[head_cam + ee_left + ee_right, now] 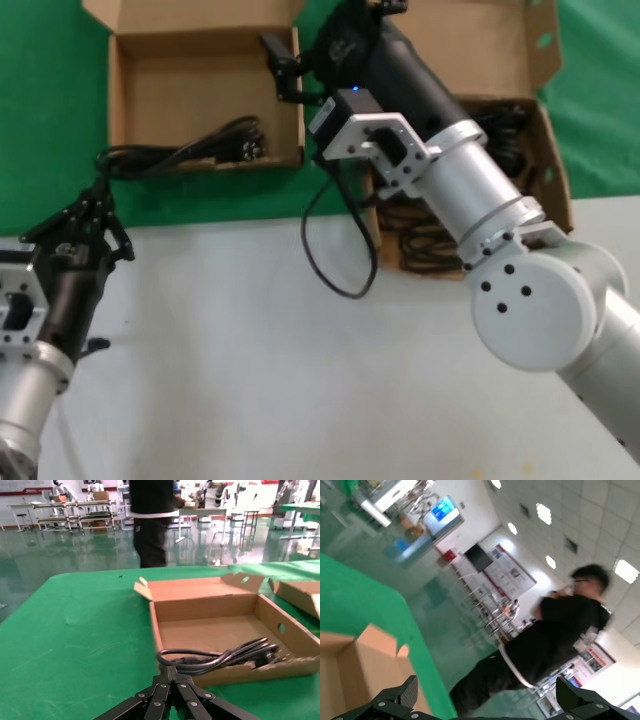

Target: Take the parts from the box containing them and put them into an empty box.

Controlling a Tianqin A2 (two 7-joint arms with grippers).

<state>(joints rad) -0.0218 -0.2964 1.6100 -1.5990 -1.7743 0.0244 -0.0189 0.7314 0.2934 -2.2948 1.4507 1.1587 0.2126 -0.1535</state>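
Biggest first: a green cloth point(40, 100) is spread under both boxes, with a white tabletop point(230, 360) nearer the robot. The right arm point(450, 170) is stretched across the right-hand box point(555, 170), a brown cardboard one with oval holes in its flap and side. A dark tangle of thick black power cords point(500, 125) can be made out inside it, mostly hidden by the arm. The left-hand box point(125, 110) is brown cardboard too, and in the left wrist view holed tabs and a ragged front wall are seen on it. One bundled cord point(215, 142) is held in it, laid slantwise. Its plug end is pointed toward the box's right side, and its looped end is draped over the front left corner and out over the cloth. That loop is pinched by the left gripper point(100, 190), whose fingers are drawn together on it just outside the box. The right gripper point(283, 70) is hung above the left-hand box's right wall, fingers spread wide with nothing between them. A thin black cable point(335, 250) is looped down from the right wrist. No print is found on either box, and the wall posters point(507, 572) behind a person in black point(555, 630) are too blurred to be read.
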